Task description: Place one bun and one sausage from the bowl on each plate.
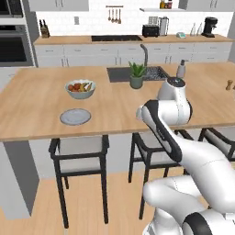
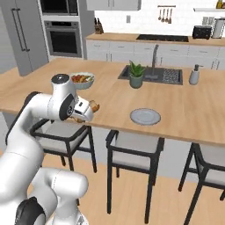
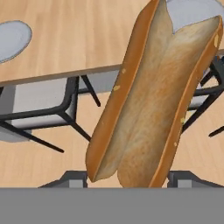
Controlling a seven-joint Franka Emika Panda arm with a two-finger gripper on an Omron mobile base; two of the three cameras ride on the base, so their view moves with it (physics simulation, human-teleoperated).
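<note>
A long split bun [image 3: 153, 96], golden brown, stands upright between my gripper's [image 3: 127, 177] fingers, which are shut on its lower end. From the right base view the gripper [image 2: 88, 112] holds the bun [image 2: 93, 106] just above the front edge of the island counter, left of a light-grey plate [image 2: 145, 116]. In the hand view one plate [image 3: 13, 39] lies at the upper left and a second plate [image 3: 192, 13] peeks from behind the bun's top. The left base view has a plate [image 1: 75, 116] left of the arm. The sausage is out of view.
A pale bowl of fruit [image 1: 81, 88] [image 2: 82, 80] sits behind the plates. A potted plant [image 2: 136, 74] and a sink [image 2: 167, 75] lie further back, with a soap bottle [image 2: 194, 74]. Black stools [image 2: 132, 149] stand under the counter's front edge [image 3: 57, 76].
</note>
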